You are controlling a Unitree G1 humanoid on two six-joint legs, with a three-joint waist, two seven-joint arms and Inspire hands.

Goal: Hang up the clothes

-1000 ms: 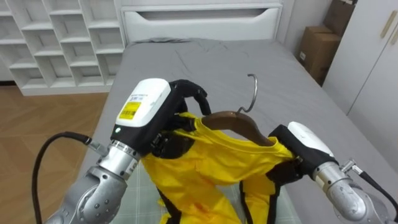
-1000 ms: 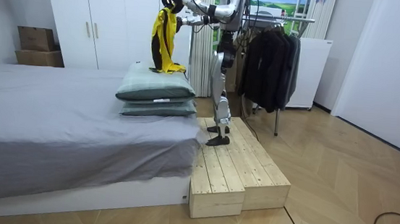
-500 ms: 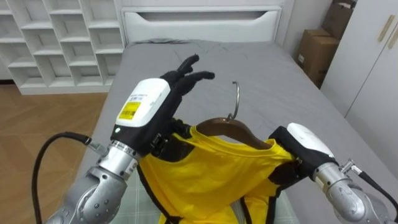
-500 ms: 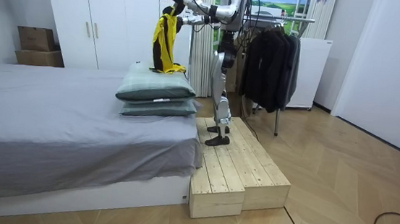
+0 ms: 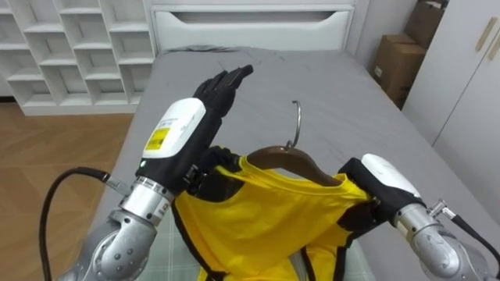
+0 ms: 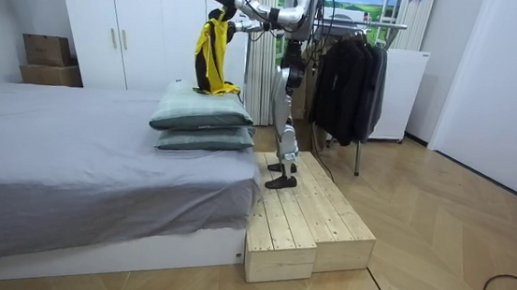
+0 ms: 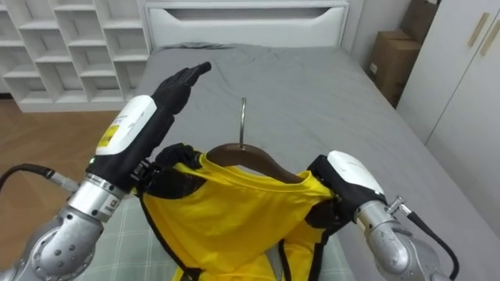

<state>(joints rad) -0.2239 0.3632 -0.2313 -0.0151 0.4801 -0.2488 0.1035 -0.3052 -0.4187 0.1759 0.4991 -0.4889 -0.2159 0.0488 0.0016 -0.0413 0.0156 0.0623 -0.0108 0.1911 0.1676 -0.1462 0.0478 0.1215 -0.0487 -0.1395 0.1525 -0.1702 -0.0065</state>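
Your left hand (image 5: 212,92) is stretched flat, holding nothing; your right hand (image 5: 376,190) clutches the yellow garment (image 5: 266,218) on its hanger (image 5: 287,156).

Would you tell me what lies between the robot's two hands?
Left eye view: the brown hanger wearing the yellow garment lies between left hand and right hand.

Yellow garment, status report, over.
Left hand open, raised. Right hand at shoulder of yellow garment. Garment on wooden hanger, above bed. Nothing in the way.
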